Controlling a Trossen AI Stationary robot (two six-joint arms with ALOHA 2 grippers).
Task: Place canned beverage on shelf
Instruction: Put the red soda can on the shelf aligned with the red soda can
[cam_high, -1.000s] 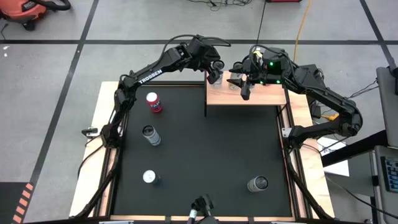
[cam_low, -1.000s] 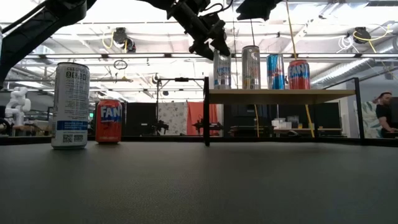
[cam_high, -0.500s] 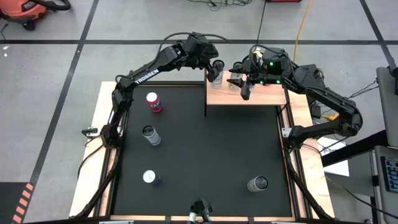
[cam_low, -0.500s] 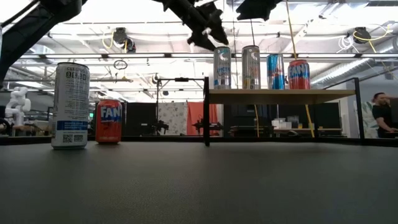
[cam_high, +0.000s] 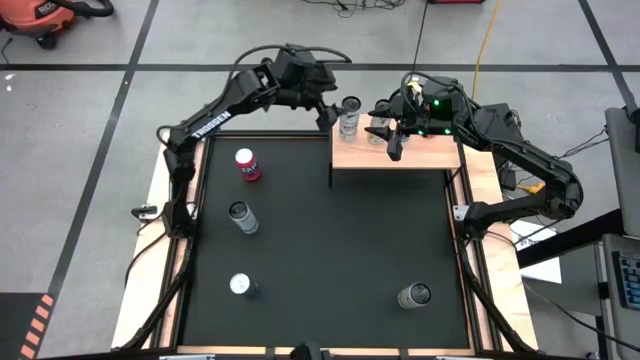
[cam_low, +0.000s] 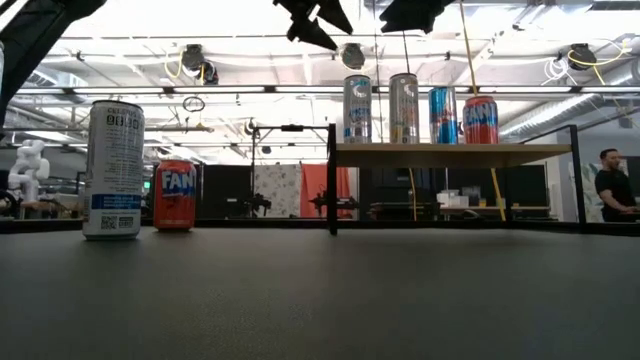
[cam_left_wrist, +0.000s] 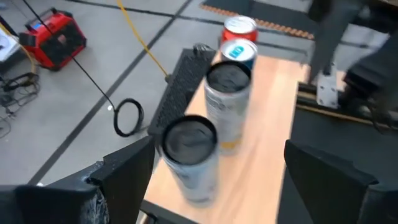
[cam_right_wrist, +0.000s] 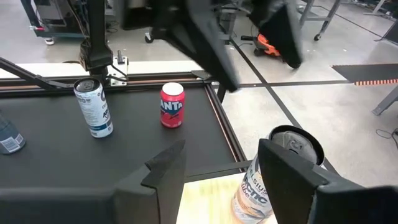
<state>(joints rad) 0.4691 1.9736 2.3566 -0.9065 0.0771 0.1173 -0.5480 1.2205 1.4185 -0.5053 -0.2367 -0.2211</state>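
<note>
Although four cans already stand upright in a row on the shelf (cam_high: 400, 155), the left gripper (cam_high: 328, 108) hangs spread and empty just off the shelf's left end, above and clear of the end can (cam_high: 348, 115). From it, the cans yet to be shelved lie back toward the robot on the black mat (cam_high: 320, 250), all upright, the red can (cam_high: 246, 164) nearest and on the left arm's side. The right gripper (cam_high: 393, 140) hovers over the shelf, fingers part-spread with nothing between them.
</note>
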